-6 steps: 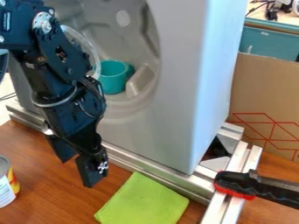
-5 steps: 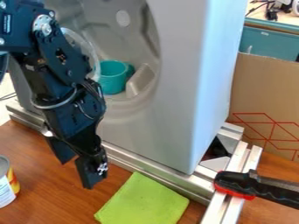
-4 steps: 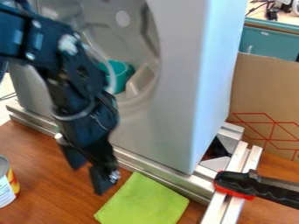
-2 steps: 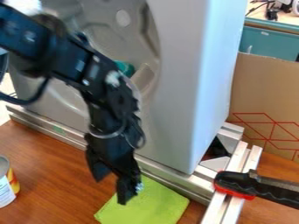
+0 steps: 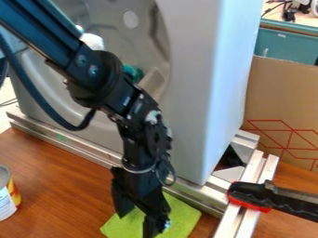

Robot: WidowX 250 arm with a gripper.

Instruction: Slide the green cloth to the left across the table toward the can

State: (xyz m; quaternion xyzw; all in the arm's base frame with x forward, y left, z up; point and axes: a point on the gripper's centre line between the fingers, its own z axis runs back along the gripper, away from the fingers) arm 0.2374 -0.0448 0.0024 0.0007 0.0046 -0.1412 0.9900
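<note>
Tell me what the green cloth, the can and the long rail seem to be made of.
Green cloth: matte fabric, perhaps microfibre, by its soft, shineless surface. Can: likely metal, by its smooth grey rim above a printed label. Long rail: probably bare aluminium, by its silvery sheen and straight grooves.

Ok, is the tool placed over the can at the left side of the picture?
No, the tool is over the green cloth, and the can stands apart from it.

Black arm (image 5: 102,76) — looped black cable (image 5: 69,126)
</note>
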